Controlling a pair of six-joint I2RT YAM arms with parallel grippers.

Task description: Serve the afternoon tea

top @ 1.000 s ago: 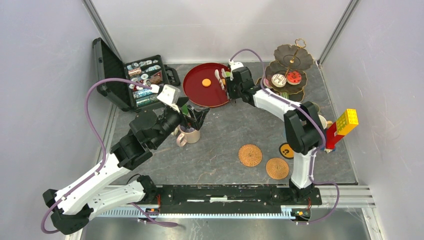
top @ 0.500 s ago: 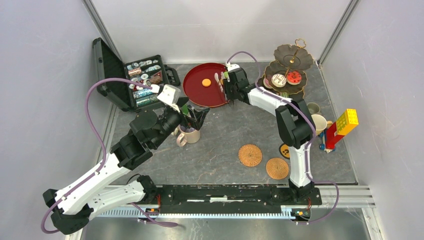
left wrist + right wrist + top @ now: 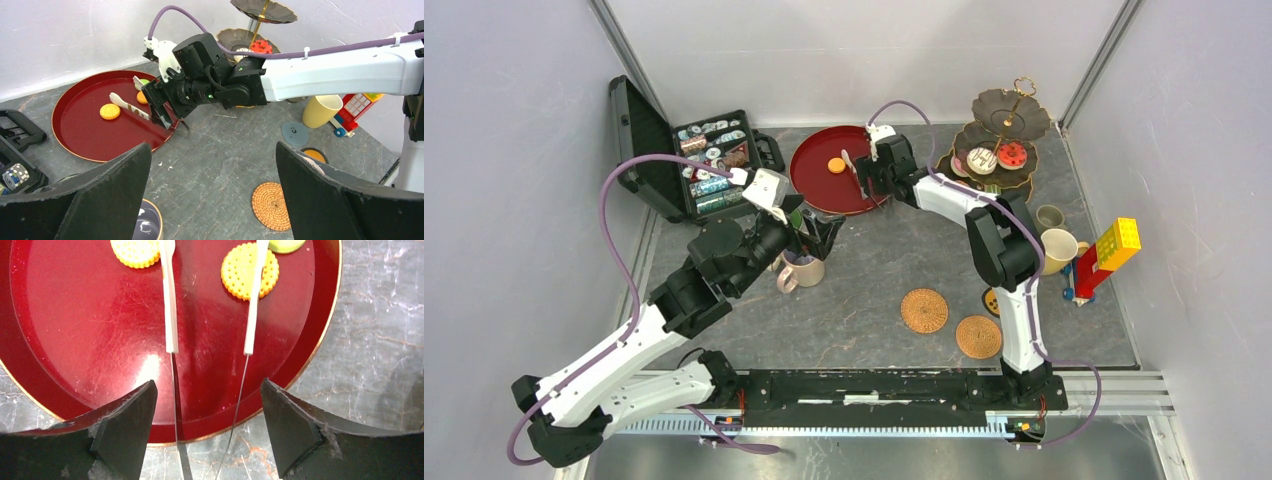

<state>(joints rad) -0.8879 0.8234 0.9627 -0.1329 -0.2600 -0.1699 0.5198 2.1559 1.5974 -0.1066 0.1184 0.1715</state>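
- Afternoon tea: in pieces across the table, not yet together. Noted near to far.
- Nearest: beige mug (image 3: 802, 272), upright. L gripper (image 3: 212, 145) right above it, fingers spread wide, nothing between.
- Mid, right side: yellow mug (image 3: 1059, 248) and small grey mug (image 3: 1050, 215), both off the woven coasters (image 3: 924, 310).
- Further back: red tray (image 3: 75, 340) w/ two orange cakes (image 3: 250, 270) and a green cake (image 3: 286, 244) at its rim.
- R gripper (image 3: 206, 381): low over tray, fingers well apart. White-tipped tongs (image 3: 170, 300) running out between them, one arm across an orange cake, the other along the edge of the second. Hold on tongs out of shot, so cannot tell how gripped.
- Farthest: tiered stand (image 3: 989, 108), back right, w/ white cake (image 3: 981, 158) and red cake (image 3: 1012, 153) on a lower tier.
- Risk: tongs not squarely astride either cake. Likely to shut on nothing, or flick a cake across the glossy tray.
- Risk: carry to stand runs under upper tiers and past the handle. A clip there could mean stand over, cakes off.
- Risk: L descent off-centre could catch the rim and tip the mug.
- Surface: dark grey veined slab, flat, matt. Metal rail at near edge.
- Room: plain pale walls, close on three sides. Black case (image 3: 709, 165) open, back left.
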